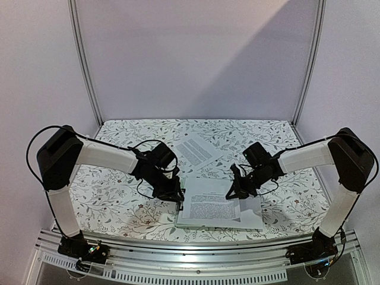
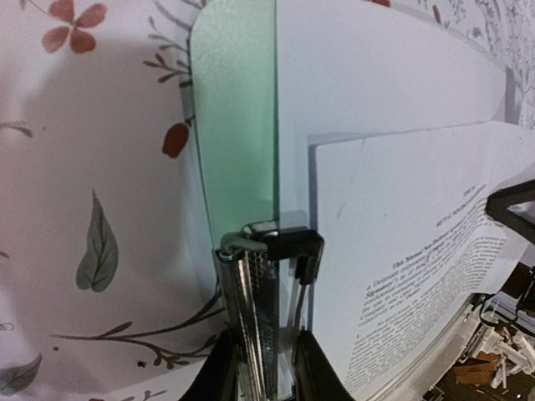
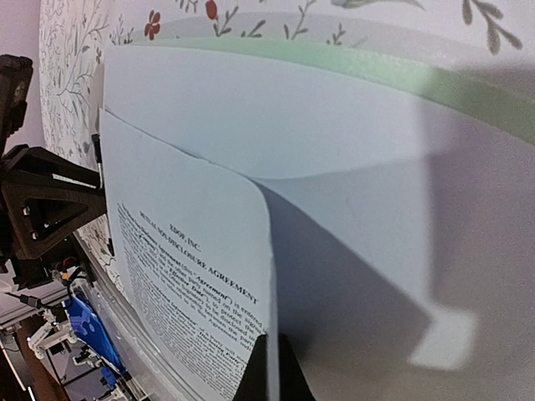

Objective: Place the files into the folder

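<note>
The mint-green folder (image 1: 185, 223) lies flat near the table's front middle. A blank white sheet (image 1: 252, 215) lies on it, and a printed file (image 1: 211, 203) lies on top. My left gripper (image 1: 174, 191) is at the folder's left short edge. In the left wrist view it (image 2: 263, 351) is shut on the dark metal clip (image 2: 280, 246), next to the green board (image 2: 234, 125). My right gripper (image 1: 237, 189) pinches the printed file's right edge. In the right wrist view it (image 3: 272, 368) is shut on that sheet (image 3: 184, 251), which curls up above the blank sheet (image 3: 351, 134).
Another printed sheet (image 1: 196, 149) lies loose on the floral tablecloth (image 1: 119, 196) behind the folder. White walls and metal posts close in the back and sides. An aluminium rail (image 1: 196, 252) runs along the near edge.
</note>
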`<state>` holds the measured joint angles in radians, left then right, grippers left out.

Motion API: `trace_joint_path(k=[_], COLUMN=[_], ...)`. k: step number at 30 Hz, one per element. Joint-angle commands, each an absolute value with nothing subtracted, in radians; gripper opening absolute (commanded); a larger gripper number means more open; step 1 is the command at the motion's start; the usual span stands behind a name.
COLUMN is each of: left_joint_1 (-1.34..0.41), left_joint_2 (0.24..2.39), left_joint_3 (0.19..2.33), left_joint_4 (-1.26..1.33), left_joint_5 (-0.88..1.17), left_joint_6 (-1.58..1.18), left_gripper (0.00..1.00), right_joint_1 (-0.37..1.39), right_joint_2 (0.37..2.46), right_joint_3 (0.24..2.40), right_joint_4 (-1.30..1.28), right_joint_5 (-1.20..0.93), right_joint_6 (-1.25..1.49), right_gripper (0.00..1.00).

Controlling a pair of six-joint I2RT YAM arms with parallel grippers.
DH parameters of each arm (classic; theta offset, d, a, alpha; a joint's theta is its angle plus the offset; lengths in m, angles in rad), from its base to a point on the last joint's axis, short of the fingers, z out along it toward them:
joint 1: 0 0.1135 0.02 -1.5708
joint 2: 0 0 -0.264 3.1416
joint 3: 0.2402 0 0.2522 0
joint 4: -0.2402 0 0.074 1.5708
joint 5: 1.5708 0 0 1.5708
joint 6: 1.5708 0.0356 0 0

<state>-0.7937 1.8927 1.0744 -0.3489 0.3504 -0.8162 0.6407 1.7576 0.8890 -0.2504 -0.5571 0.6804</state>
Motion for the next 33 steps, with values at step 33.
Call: trace_joint_path(k=[33], left_joint_1=[-0.782], left_joint_2=[2.014], left_joint_3=[1.032], left_joint_4=[-0.449], left_joint_5=[0.237], left_joint_6=[-0.781], left_gripper=[0.00], right_joint_1=[0.656], right_joint_2=[1.735], right_joint_3=[1.011], right_joint_4=[-0.398], right_joint_5=[-0.513], right_joint_6=[0.713], right_gripper=[0.01])
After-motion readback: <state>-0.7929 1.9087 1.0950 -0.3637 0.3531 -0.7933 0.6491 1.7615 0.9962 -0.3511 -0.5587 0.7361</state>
